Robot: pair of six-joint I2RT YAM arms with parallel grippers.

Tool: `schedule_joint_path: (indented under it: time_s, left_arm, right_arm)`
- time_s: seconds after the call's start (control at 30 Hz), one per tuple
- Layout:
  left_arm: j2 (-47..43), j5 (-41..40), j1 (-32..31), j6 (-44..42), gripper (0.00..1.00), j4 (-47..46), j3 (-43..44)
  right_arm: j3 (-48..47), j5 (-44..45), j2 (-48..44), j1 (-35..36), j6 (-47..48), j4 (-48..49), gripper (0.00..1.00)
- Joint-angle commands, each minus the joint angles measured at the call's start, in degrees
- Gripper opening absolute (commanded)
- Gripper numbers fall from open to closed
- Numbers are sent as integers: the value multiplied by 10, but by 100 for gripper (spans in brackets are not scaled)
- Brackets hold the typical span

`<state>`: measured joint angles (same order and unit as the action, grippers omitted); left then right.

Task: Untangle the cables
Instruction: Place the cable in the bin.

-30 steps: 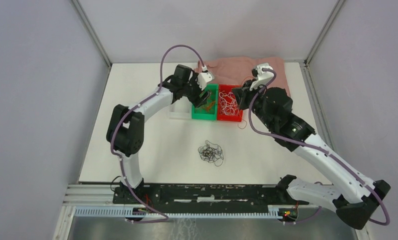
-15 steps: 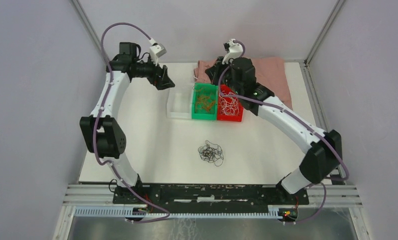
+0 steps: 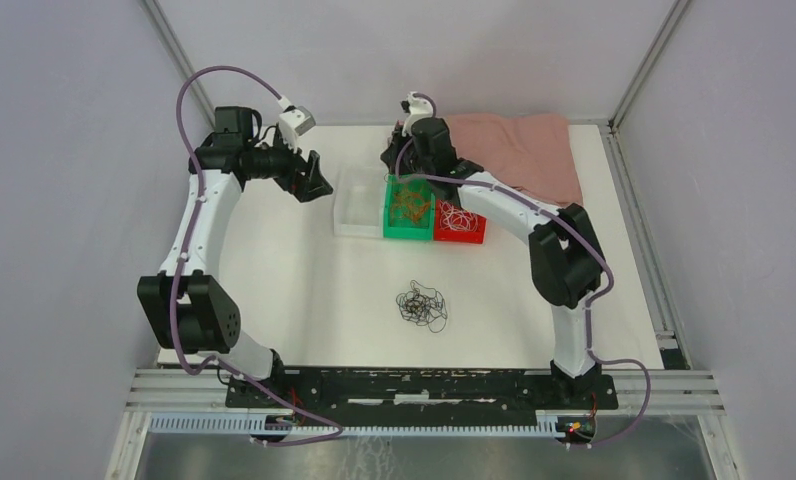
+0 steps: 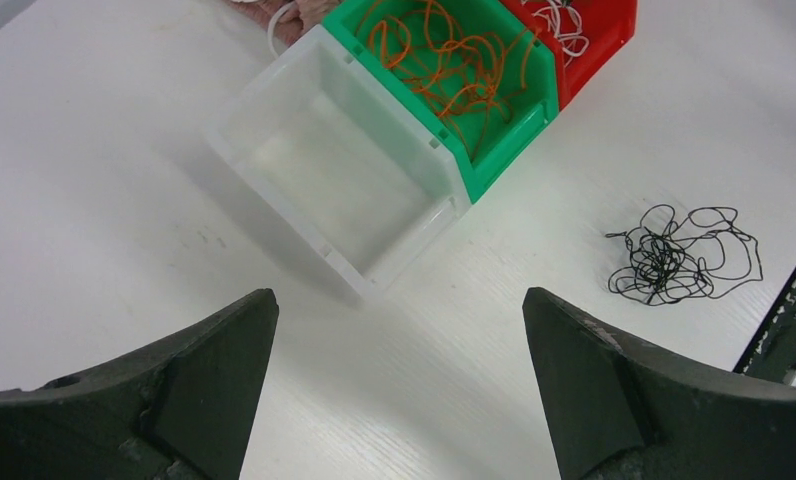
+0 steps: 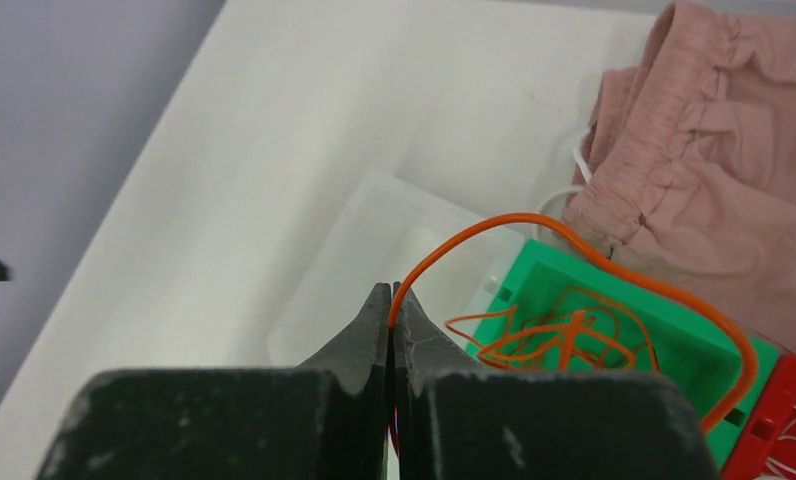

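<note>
The right gripper has its jaws clenched on the end of one orange cable. The cable arcs up and over the green bin, where more orange cables lie heaped. White cables fill the red bin, which touches the green one. A clear bin stands against the green bin's other side. The left gripper hangs above the worktop beside the clear bin, jaws released and spread wide. A black cable tangle lies on the worktop, well apart from the bins. A pink cloth lies behind them.
</note>
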<state>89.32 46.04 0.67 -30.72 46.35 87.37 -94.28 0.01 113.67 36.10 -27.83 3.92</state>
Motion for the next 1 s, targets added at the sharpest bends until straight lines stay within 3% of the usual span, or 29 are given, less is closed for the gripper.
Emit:
schedule_joint_path:
  time_s: [0.0, 0.5, 0.6, 0.67, 0.83, 0.97]
  left_arm:
    - [-18, -39, 10, 30, 99, -10, 10]
    - [-31, -41, 14, 58, 99, -25, 27]
    - [-36, -46, 15, 44, 99, -14, 28]
    - [-40, -51, 14, 40, 99, -13, 28]
    - [-51, -50, 15, 36, 99, -16, 28]
    - [-53, -49, 14, 40, 99, -20, 28]
  right_arm:
    - [-38, 5, 48, -1, 39, -24, 1]
    - [-24, 46, 99, -1, 26, -173, 2]
    - [-31, 41, 88, -2, 38, -202, 15]
    - [-42, 32, 77, -5, 40, -232, 30]
    - [-35, 7, 23, -11, 47, -249, 51]
    - [-54, -1, -5, -14, 59, -285, 60]
